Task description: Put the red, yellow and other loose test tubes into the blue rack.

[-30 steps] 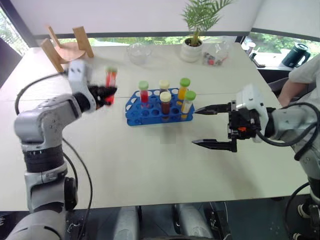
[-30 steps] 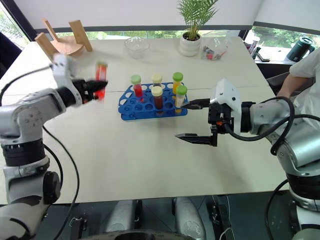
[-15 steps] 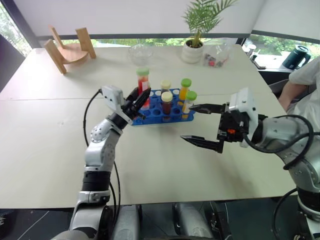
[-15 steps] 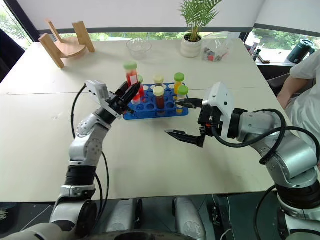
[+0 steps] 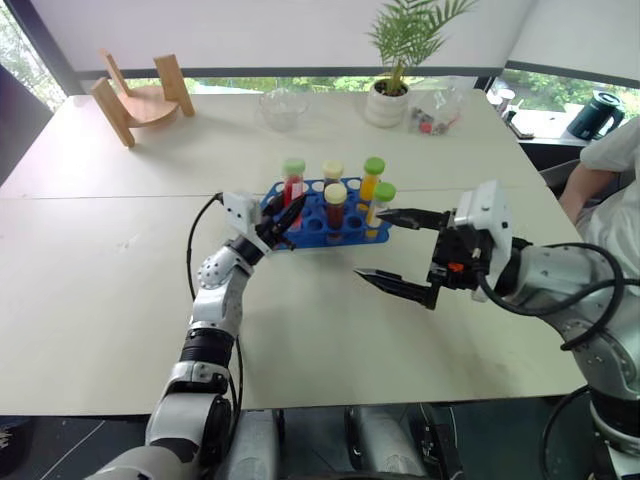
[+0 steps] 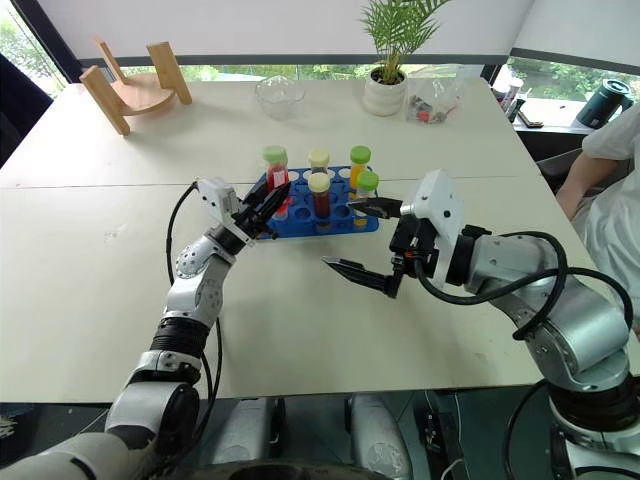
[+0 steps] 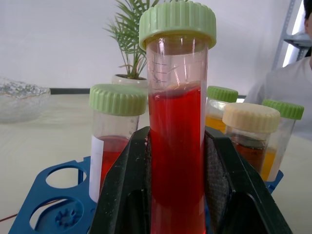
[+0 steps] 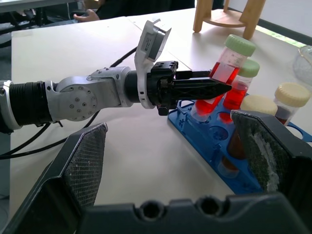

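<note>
Right gripper [image 5: 398, 250]: held above the bare tabletop [image 5: 330, 330], jaws spread wide, nothing between them.
Left gripper [image 6: 268, 198]: clamped on the red test tube [image 7: 175, 146] at the near left corner of the blue rack [image 5: 325, 228], which lies just beyond the right gripper's upper finger.
Red test tube: green-capped, gripped by its liquid-filled body, tilted, its lower end seen at a rack hole; whether it is seated cannot be told.
Rack contents: behind the held tube, a second red tube [image 7: 114, 136], a cream-capped brown tube [image 5: 334, 204], an orange tube [image 5: 371, 178] and further capped tubes are seen upright.
Beyond the rack: a glass bowl [image 5: 283, 106], a potted plant [image 5: 392, 60] and a wooden stand [image 5: 135, 95] are seen.
</note>
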### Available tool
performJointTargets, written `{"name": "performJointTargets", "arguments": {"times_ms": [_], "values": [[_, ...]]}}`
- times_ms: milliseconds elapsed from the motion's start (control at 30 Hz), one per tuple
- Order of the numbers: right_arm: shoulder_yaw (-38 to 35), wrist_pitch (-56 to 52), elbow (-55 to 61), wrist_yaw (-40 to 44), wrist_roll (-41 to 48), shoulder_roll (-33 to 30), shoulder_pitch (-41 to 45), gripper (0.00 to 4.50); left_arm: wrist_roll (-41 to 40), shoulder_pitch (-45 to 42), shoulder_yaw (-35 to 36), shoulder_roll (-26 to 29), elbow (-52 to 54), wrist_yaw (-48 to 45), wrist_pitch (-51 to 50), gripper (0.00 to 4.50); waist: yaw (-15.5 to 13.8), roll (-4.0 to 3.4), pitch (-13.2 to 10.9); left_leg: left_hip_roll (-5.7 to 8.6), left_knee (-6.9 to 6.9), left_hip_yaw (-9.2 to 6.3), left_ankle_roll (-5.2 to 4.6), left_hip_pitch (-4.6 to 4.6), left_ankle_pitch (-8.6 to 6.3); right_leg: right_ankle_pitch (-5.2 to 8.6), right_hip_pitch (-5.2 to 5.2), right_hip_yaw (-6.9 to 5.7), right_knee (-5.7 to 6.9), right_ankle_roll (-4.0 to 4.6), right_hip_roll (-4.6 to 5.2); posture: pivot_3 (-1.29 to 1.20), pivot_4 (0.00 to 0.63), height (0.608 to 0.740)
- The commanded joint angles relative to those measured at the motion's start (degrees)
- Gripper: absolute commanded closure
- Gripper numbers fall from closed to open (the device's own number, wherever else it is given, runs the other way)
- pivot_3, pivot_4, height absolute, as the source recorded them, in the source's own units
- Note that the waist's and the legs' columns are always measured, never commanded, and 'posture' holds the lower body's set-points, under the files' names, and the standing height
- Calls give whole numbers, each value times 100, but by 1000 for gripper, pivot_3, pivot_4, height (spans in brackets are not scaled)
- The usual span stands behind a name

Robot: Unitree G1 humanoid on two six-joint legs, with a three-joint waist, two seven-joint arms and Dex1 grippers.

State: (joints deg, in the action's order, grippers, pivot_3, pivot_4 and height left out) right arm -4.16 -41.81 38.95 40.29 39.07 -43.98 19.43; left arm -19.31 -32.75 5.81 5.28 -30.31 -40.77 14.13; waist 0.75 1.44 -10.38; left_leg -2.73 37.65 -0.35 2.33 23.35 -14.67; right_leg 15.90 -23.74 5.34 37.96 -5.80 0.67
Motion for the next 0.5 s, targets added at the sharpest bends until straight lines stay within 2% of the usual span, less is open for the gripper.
{"name": "performJointTargets", "arguments": {"times_ms": [33, 500], "values": [[-133, 40, 265, -116, 63, 11, 1, 0, -88, -164, 110, 12, -208, -165, 276, 3693, 10, 0, 0, 0, 0, -1, 0, 0, 0, 0, 0, -1, 0, 0, 0, 0, 150, 740], [-142, 57, 338, -255, 115, -21, -12, 0, 150, -193, 150, -26, -1190, -285, 1591, 3693, 26, 0, 1, -1, -1, -3, -3, -6, -2, 0, 5, -2, 0, 0, -1, 0, 150, 740]]}}
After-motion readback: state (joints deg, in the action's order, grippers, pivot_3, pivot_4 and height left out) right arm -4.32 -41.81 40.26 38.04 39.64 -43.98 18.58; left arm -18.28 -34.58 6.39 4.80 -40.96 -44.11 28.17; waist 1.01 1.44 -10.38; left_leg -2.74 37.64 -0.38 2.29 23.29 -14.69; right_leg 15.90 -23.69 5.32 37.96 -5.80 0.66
